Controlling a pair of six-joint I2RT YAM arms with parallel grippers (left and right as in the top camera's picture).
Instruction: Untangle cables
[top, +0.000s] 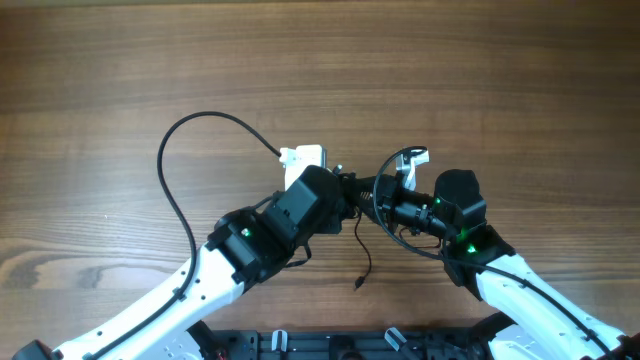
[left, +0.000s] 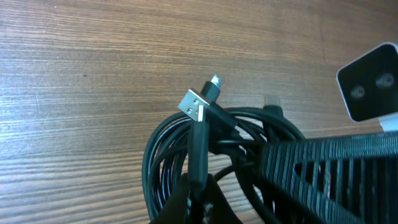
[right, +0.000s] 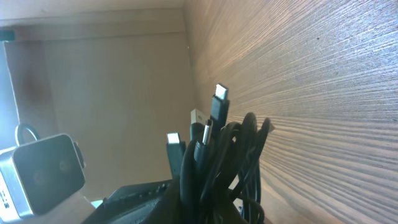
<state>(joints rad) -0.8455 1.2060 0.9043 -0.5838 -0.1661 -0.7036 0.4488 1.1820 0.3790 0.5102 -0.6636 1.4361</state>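
The left gripper (left: 200, 202) pinches a cord of the knotted cables (left: 198, 149) just beneath a silver USB plug (left: 194, 106); the right gripper (right: 205, 208) clamps the same knot, plug ends (right: 221, 93) rising beyond it.

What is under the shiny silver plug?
Under the silver plug, black cables coil in loops, with the wooden table behind them. The plug's own cord runs down into the left gripper, which hides where it goes next.
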